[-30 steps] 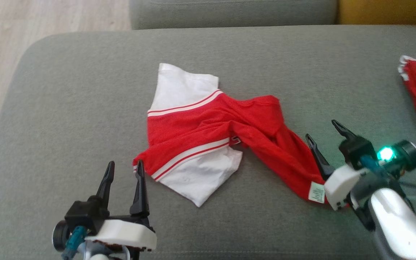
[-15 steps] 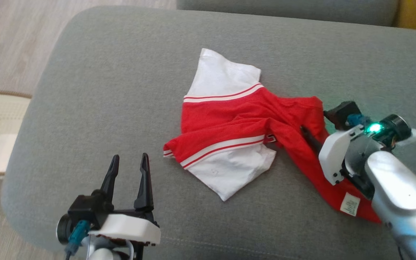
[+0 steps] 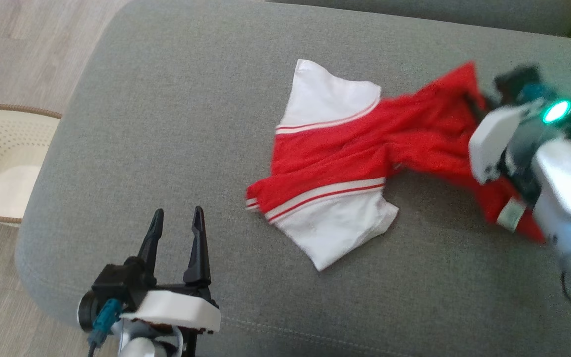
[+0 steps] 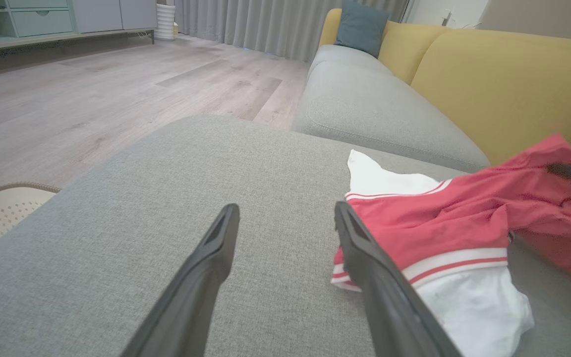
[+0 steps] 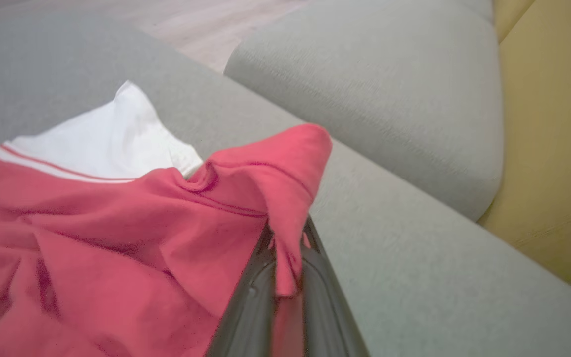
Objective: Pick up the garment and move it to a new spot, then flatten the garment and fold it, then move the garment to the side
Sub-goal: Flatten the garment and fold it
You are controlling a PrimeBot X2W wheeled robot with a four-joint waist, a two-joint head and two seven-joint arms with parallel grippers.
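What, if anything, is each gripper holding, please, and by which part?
The right gripper pinches the red-and-white shirt by a red edge fold; the left gripper holds nothing.

Red-and-white striped garment (image 3: 345, 163), grey cushion (image 3: 176, 99)

T-shirt (image 3: 335, 168): on the ottoman (image 3: 191, 99), ahead and right of the left gripper (image 3: 177, 212); its far end is raised, pinched in the right gripper (image 5: 288, 238).
Left gripper: over the ottoman's near edge, near the T-shirt, not touching.
Basket (image 3: 15, 107): on the floor (image 3: 32, 44), left of the left gripper, beside the ottoman.
Sofa seat (image 4: 379, 109): beyond the ottoman, ahead of both grippers.
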